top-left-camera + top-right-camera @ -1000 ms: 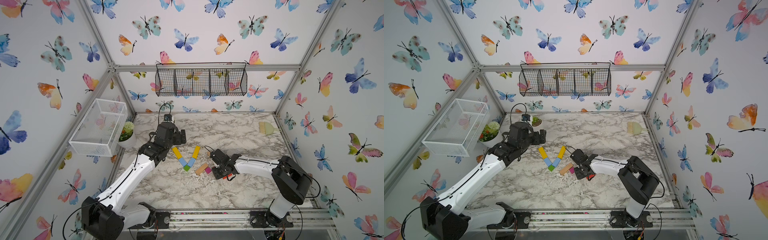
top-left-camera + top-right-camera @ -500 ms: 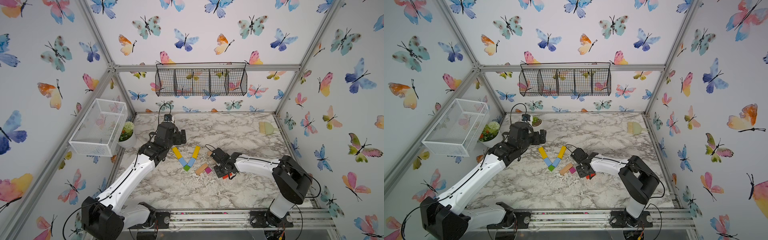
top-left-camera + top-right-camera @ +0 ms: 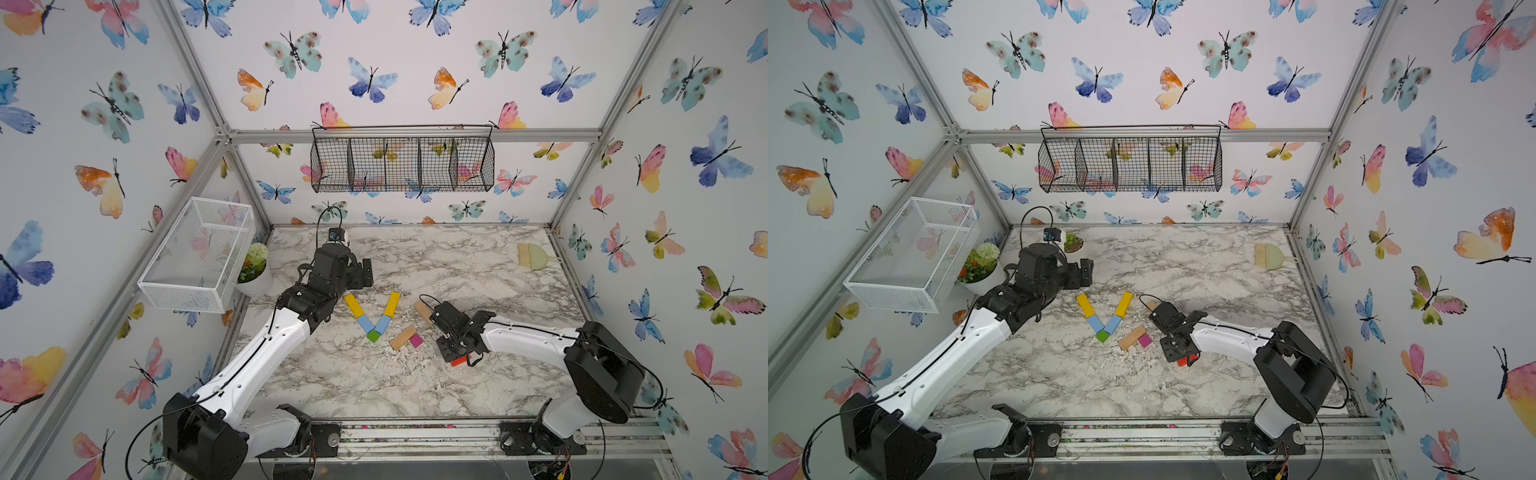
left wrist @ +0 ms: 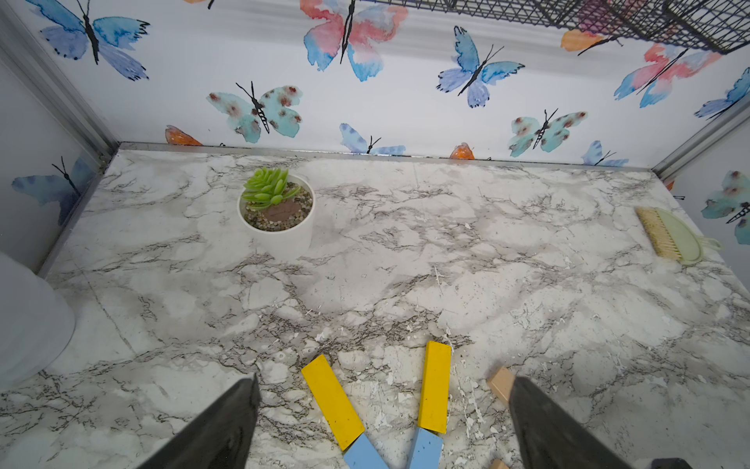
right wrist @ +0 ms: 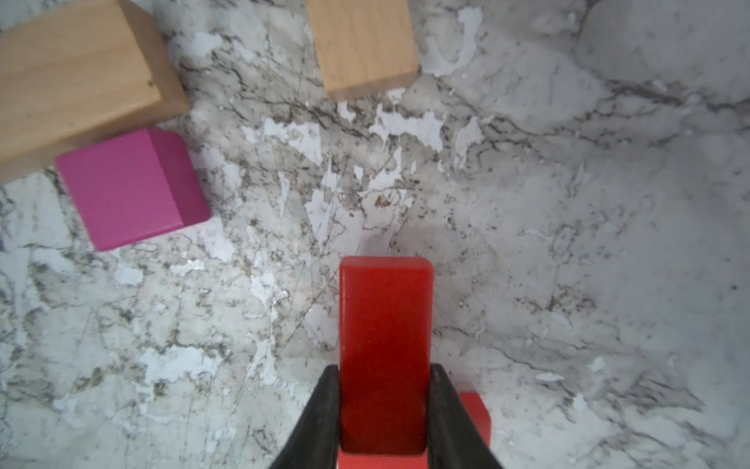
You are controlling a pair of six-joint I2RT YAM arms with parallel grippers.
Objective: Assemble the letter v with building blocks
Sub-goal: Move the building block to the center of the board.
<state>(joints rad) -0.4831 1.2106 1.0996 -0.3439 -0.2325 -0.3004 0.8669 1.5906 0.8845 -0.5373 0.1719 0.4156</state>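
Nearest the front edge of the table (image 3: 457,390), the right gripper (image 5: 383,367) is clamped on a red block (image 5: 385,316), jaws pressed to its long sides. A second red block (image 5: 477,410) lies just beside it, and any swing could drag that one along. Just beyond, a tan bar (image 3: 402,337) and pink cube (image 3: 416,340) touch each other, right in the path to the V. And the V reads whole: green cube (image 3: 373,336) at the point, two blue blocks (image 3: 365,322), then yellow bars (image 3: 353,304) fanning toward the back edge. A careless pass would knock an arm crooked! Level with those, another tan bar (image 3: 422,309). Farther back, the left gripper (image 4: 382,385) hangs spread wide, empty.
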